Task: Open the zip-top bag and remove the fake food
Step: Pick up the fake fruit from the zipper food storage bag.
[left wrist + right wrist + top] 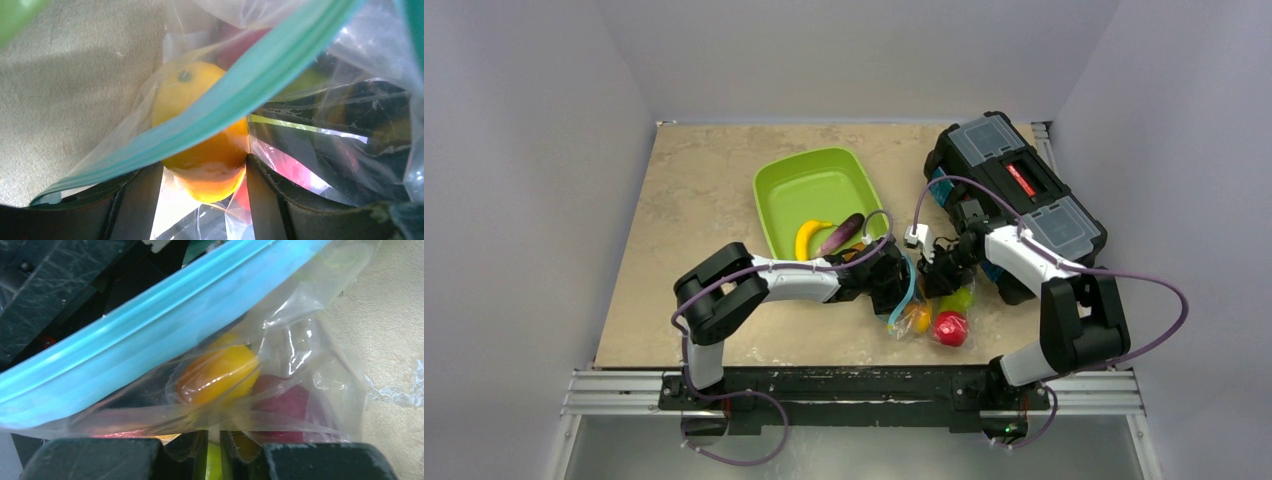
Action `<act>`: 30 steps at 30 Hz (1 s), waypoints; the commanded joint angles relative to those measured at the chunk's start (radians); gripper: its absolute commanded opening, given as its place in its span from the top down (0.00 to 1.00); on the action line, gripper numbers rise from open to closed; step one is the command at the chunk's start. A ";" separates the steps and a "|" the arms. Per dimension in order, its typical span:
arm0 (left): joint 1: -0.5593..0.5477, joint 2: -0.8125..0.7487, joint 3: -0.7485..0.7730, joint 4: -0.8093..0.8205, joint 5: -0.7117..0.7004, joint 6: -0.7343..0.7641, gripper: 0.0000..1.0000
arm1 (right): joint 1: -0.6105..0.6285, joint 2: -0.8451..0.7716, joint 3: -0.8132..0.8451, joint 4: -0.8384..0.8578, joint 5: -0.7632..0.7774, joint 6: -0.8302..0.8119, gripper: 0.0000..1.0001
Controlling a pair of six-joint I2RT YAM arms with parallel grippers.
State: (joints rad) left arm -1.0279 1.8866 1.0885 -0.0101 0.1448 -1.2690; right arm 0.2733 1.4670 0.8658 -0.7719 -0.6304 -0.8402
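Note:
The zip-top bag [914,300] lies between my two grippers, its teal zip strip [911,280] standing up and its mouth open. My left gripper [892,280] reaches into the mouth, and its jaws [200,165] are part open around an orange piece [187,90] under the strip [260,80]. My right gripper [934,270] pinches the bag's clear film [300,340], jaws nearly together [214,435]. In the bag are also a red apple [951,328] and a green pear [961,298]. A yellow banana [809,238] and a purple eggplant [842,235] lie in the green tray [819,180].
A black toolbox [1014,190] stands at the back right, just behind my right arm. The green tray sits behind my left gripper. The table's front edge [824,362] is close below the bag.

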 commanded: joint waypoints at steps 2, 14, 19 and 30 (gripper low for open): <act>0.001 -0.018 0.023 0.023 -0.110 -0.017 0.42 | 0.013 0.050 0.034 0.026 -0.096 0.023 0.86; 0.003 -0.140 -0.057 0.053 -0.319 -0.007 0.42 | -0.004 -0.005 0.024 0.042 -0.140 0.033 0.85; 0.006 -0.125 -0.045 0.052 -0.315 -0.013 0.43 | -0.010 -0.058 0.005 0.054 -0.135 0.035 0.83; 0.011 -0.102 0.001 0.006 -0.332 0.004 0.46 | -0.012 -0.082 -0.013 0.084 -0.115 0.058 0.81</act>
State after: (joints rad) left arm -1.0222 1.7893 1.0370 -0.0074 -0.1490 -1.2789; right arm 0.2668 1.4124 0.8646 -0.7212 -0.7258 -0.8070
